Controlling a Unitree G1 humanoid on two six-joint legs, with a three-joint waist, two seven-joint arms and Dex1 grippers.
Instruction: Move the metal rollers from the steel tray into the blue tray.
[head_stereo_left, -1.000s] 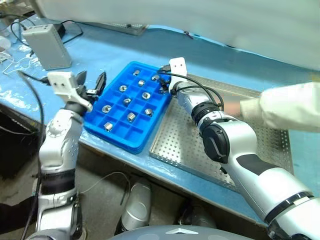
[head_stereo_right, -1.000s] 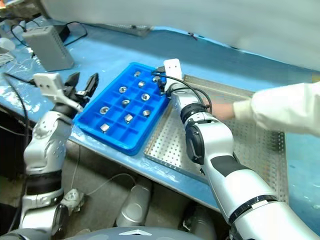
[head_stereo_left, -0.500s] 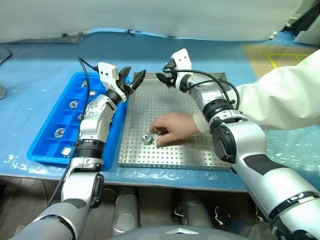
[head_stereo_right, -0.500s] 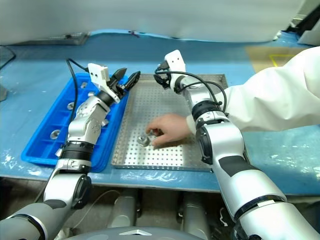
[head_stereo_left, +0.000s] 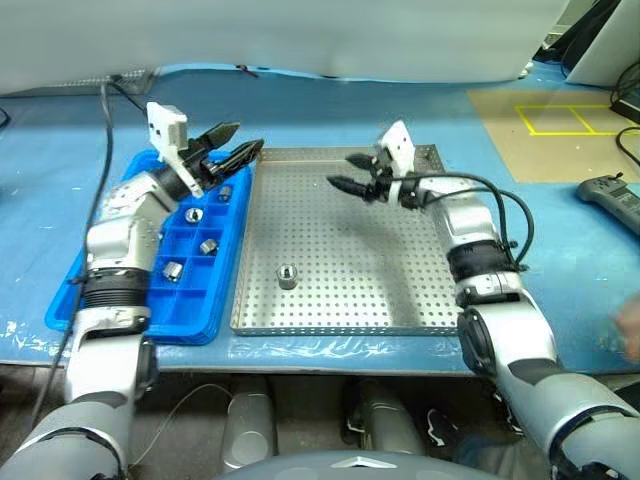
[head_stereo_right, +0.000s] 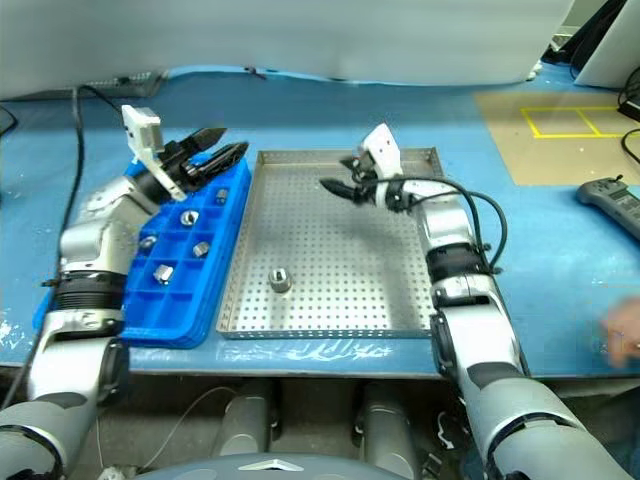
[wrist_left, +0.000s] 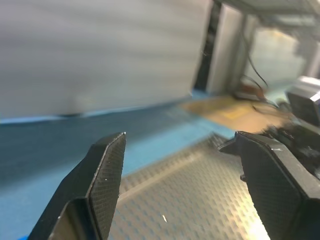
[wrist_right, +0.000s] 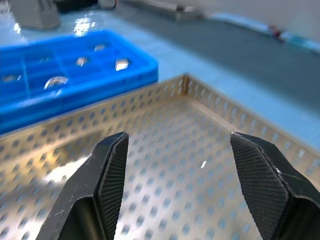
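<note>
metal roller (head_stereo_left: 287, 276) stands upright alone on steel tray (head_stereo_left: 400, 300), nearer the spread, empty right claw (head_stereo_left: 352, 172) than the spread left claw (head_stereo_left: 236, 141).

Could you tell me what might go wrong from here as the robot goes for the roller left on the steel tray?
1. The lone metal roller stands near the steel tray's front edge; a glancing touch could tip it and send it rolling.
2. Both open grippers, left and right, hover at the far end, so reaching together risks a clash.
3. A person's hand at the right edge could come back into the reach.
</note>
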